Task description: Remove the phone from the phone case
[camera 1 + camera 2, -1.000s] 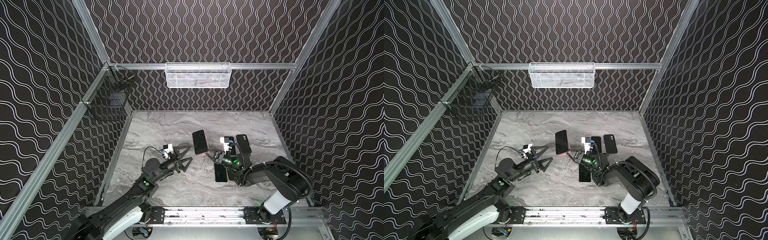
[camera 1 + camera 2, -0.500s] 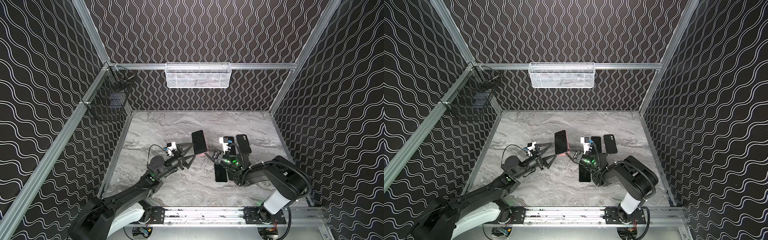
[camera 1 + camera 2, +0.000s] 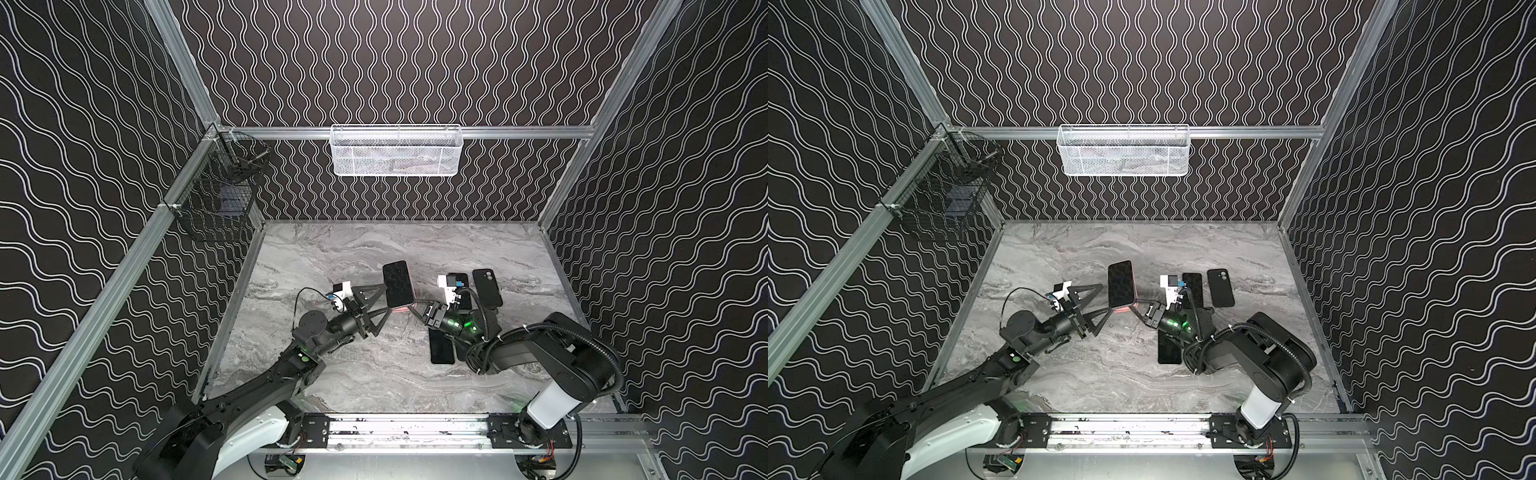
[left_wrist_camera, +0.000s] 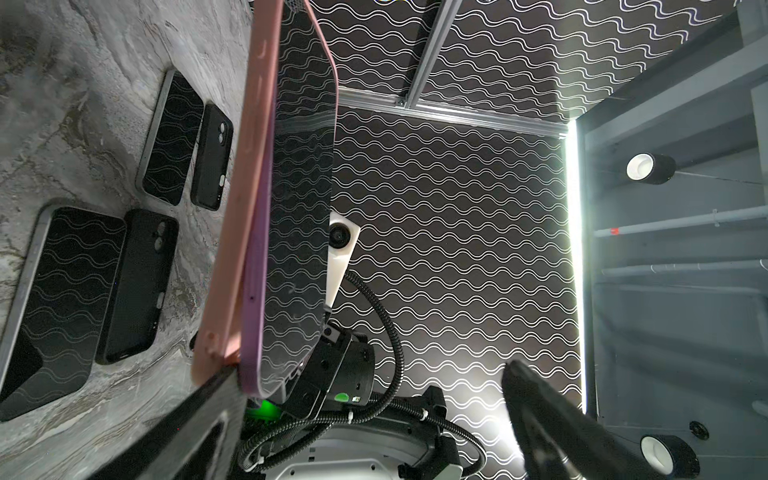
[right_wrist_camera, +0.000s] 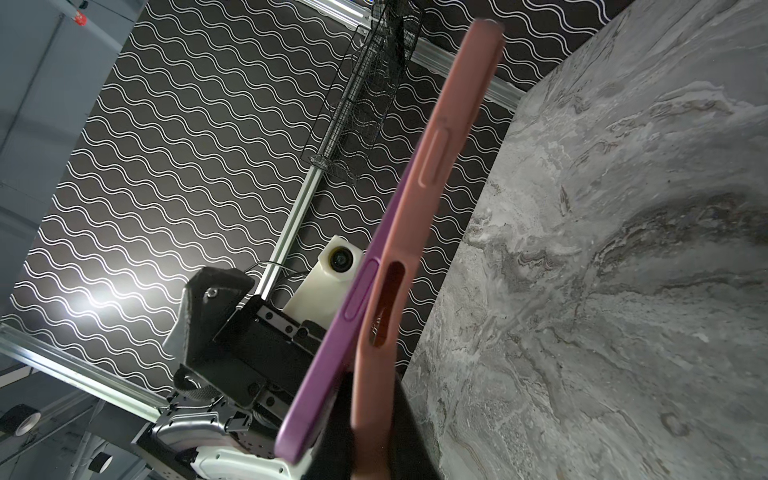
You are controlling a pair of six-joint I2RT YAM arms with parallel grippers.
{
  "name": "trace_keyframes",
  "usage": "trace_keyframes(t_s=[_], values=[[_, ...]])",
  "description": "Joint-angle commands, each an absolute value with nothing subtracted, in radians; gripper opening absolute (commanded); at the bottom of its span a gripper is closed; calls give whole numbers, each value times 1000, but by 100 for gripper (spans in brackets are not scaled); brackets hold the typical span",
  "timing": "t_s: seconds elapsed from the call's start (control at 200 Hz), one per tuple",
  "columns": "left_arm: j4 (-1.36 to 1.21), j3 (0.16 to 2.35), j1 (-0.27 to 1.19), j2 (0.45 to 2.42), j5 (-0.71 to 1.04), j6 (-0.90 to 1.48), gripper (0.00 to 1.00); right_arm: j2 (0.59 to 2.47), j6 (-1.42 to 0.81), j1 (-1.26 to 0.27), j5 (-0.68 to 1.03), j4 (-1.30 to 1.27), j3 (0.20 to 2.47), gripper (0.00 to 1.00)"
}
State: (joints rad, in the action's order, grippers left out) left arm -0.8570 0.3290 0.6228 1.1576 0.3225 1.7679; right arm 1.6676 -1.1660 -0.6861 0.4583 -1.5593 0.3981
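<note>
A phone (image 3: 398,280) with a black screen and purple rim is held tilted above the marble table, partly peeled out of its pink phone case (image 3: 400,308). In the right wrist view the purple phone (image 5: 353,303) stands apart from the pink case (image 5: 440,158) at the near end. My right gripper (image 3: 412,308) (image 5: 374,432) is shut on the case wall there, one finger between case and phone. My left gripper (image 3: 385,297) (image 3: 1106,298) is open, its fingers straddling the phone's near left corner. In the left wrist view one finger (image 4: 208,411) lies under the case (image 4: 249,166).
Two bare black phones (image 4: 170,137) (image 4: 62,299) and two empty black cases (image 4: 212,158) (image 4: 137,286) lie on the table beside and under my right arm. A white mesh basket (image 3: 397,151) hangs on the back wall, a black wire basket (image 3: 216,199) on the left.
My left arm has reached forward and right; its open fingers now sit around the phone's corner. The right gripper keeps its hold in place.
</note>
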Motion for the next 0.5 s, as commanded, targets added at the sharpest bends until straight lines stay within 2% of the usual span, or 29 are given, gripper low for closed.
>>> trace_keyframes(t_s=[0.0, 0.1, 0.24, 0.495], values=[[-892, 339, 623, 1166, 313, 1732, 99, 1654, -1145, -699, 469, -1702, 397, 9], [-887, 339, 623, 1177, 311, 1723, 97, 1647, -1137, -710, 465, -1689, 396, 9], [-909, 339, 624, 1195, 308, 1719, 89, 1650, -1135, -716, 462, -1693, 390, 9], [-960, 340, 623, 1254, 311, 1716, 63, 1672, -1140, -725, 454, -1712, 387, 9]])
